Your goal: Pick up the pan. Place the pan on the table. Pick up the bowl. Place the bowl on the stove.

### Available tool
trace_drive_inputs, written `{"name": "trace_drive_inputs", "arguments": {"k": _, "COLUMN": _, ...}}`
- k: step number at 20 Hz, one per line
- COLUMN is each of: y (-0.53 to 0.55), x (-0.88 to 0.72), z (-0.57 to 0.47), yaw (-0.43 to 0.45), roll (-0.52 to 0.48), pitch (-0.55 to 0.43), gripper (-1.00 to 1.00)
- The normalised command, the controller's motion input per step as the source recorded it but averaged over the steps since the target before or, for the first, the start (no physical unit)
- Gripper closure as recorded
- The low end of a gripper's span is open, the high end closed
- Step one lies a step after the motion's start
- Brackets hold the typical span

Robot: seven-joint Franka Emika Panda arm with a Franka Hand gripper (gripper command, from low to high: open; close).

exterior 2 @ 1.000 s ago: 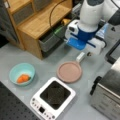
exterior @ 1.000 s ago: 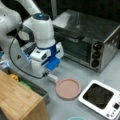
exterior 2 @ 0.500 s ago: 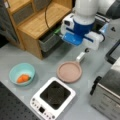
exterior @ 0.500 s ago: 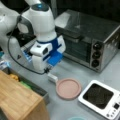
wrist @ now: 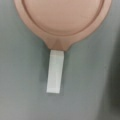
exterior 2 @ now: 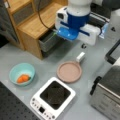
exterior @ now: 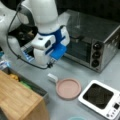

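Wrist view: pan lies flat on the grey table, arm raised above its handle

Wrist view looks straight down on the dusty-pink pan (wrist: 62, 17) resting on the grey table (wrist: 22, 82), its short white handle (wrist: 55, 75) pointing toward the bottom of the picture. No fingers of the gripper show there.

In both front views the pan (exterior: 68, 88) (exterior 2: 69, 72) sits flat on the table (exterior: 72, 68) (exterior 2: 30, 55), just beside the white stove (exterior: 99, 98) (exterior 2: 53, 98) and not on it; the stove's dark plate is bare. The gripper (exterior: 51, 64) (exterior 2: 83, 45) hangs above the white handle (exterior: 52, 77) (exterior 2: 80, 57), apart from it and holding nothing; whether its fingers are spread or closed cannot be told.

The teal bowl (exterior 2: 22, 74) with an orange piece of food (exterior 2: 23, 78) stands on the table toward a front view's left, well apart from the gripper. A silver toaster oven (exterior: 93, 42) stands behind the pan, and a wooden shelf unit (exterior 2: 32, 22) is at a front view's top left.
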Motion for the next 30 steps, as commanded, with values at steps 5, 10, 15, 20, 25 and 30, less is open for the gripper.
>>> {"name": "trace_drive_inputs", "arguments": {"k": 5, "y": -0.02, "x": 0.47, "z": 0.36, "yaw": -0.038, "roll": 0.17, "pitch": 0.313, "gripper": -1.0}}
{"name": "trace_drive_inputs", "arguments": {"k": 10, "y": -0.08, "x": 0.54, "z": 0.34, "yaw": -0.06, "roll": 0.174, "pitch": 0.334, "gripper": -1.0}}
{"name": "trace_drive_inputs", "arguments": {"k": 15, "y": -0.15, "x": 0.61, "z": 0.29, "yaw": -0.101, "roll": 0.166, "pitch": 0.305, "gripper": -1.0}}
{"name": "trace_drive_inputs", "arguments": {"k": 20, "y": -0.21, "x": 0.58, "z": 0.23, "yaw": -0.091, "roll": 0.151, "pitch": 0.287, "gripper": -1.0}}
{"name": "trace_drive_inputs", "arguments": {"k": 25, "y": -0.26, "x": 0.53, "z": 0.22, "yaw": -0.032, "roll": 0.151, "pitch": 0.286, "gripper": -1.0}}
{"name": "trace_drive_inputs", "arguments": {"k": 30, "y": -0.35, "x": 0.52, "z": 0.21, "yaw": 0.055, "roll": 0.124, "pitch": 0.263, "gripper": -1.0}}
